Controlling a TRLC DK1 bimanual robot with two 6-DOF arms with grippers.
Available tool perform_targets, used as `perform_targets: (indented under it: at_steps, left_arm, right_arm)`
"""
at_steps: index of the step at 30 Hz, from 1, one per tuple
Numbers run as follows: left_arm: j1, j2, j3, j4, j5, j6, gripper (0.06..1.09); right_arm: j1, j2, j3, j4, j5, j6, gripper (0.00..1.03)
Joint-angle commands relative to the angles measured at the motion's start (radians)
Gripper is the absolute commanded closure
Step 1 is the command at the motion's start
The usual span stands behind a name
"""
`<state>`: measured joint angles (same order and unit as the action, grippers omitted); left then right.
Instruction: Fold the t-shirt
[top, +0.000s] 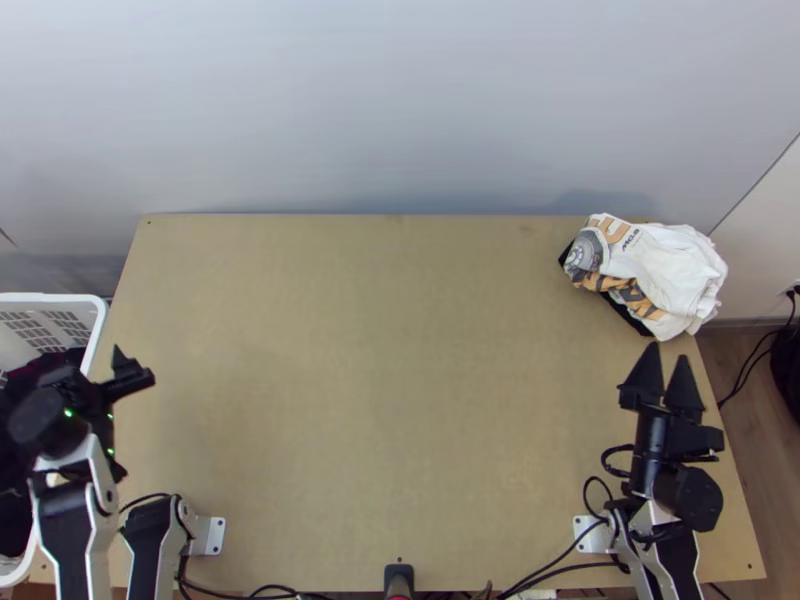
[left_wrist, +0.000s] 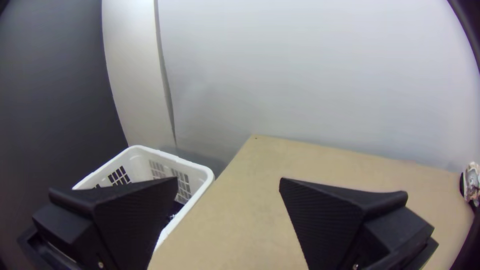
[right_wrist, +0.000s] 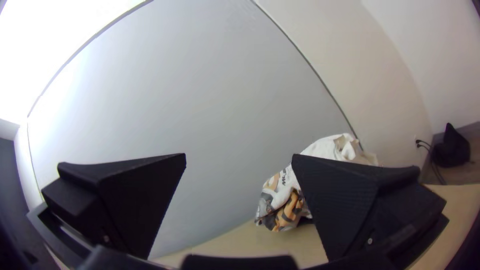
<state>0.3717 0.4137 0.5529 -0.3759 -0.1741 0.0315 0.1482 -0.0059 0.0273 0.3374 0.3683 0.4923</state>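
At the table's far right corner in the top view, a white t-shirt with orange and grey print lies bunched on something black. Just nearer than the cloth, my right gripper stands open and apart from it. My left gripper is at the table's left edge beside the basket, far from the cloth. In the left wrist view my left gripper is open with nothing between its fingers. The right wrist view has my right gripper open too, with the bunched t-shirt beyond and partly hidden by one finger.
A white plastic basket with dark cloth inside stands off the left edge of the wooden table. A pale wall rises behind the table. Black cables run along the near edge, and a small dark handle pokes in at its middle.
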Motion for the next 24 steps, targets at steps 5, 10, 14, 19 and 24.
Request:
perform_targets:
  at_steps: [5,10,14,19,24]
  left_arm:
    - [0.139,0.224,0.277,-0.155,-0.004,-0.076,0.10]
    - [0.219,0.234,0.305,-0.143,-0.004,-0.090,0.10]
    - [0.308,0.301,0.358,-0.150,0.018,-0.099,0.10]
    - [0.412,0.393,0.427,-0.136,0.056,-0.101,0.10]
    - [0.533,0.531,0.481,-0.080,0.070,-0.108,0.10]
  right_arm:
    - [0.025,0.001,0.095,0.014,0.150,-0.218,0.04]
    - [0.128,0.012,0.200,-0.130,0.147,-0.271,0.04]
    - [0.234,0.052,0.275,-0.279,0.149,-0.270,0.04]
    - [0.237,0.184,0.395,-0.423,0.149,-0.264,0.04]
    - [0.215,0.256,0.479,-0.456,0.150,-0.268,0.04]
